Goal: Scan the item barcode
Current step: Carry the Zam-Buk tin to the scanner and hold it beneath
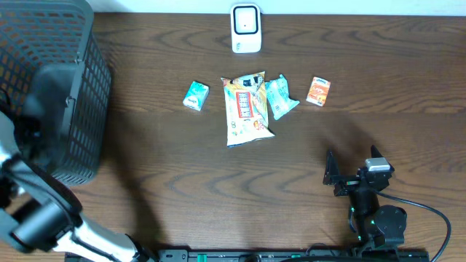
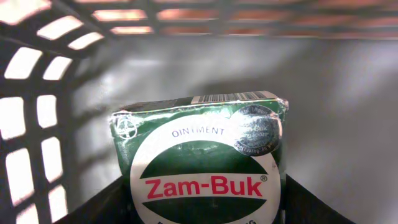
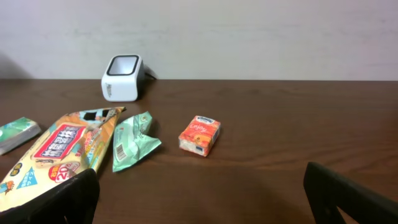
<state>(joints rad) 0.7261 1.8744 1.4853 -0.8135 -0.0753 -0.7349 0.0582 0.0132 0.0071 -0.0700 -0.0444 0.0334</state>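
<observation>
Overhead and wrist views of a dark wooden table point(image 1: 218, 189), with places given from the white box-shaped barcode scanner point(image 1: 246, 29) at its far edge. The task item, a green cardboard Zam-Buk ointment box point(image 2: 199, 155), lies far to the left of the scanner and nearer the robot, inside the black plastic mesh basket point(image 1: 80, 109). It is visible only in the left wrist view, with its barcode strip on the upper edge. The left gripper point(image 2: 202, 208) reaches into the basket, its dark fingers point(image 2: 93, 208) closed against both sides of the box.

Just in front of the scanner lies a long yellow-and-white snack bag point(image 1: 246, 109). To that bag's left is a small teal tissue pack point(image 1: 195, 95). To its right are a crumpled mint-green wrapper point(image 1: 281, 97) and a small orange packet point(image 1: 318, 91). The right gripper point(image 1: 352, 166) hovers well in front and to the right of the scanner, jaws spread wide and empty.
</observation>
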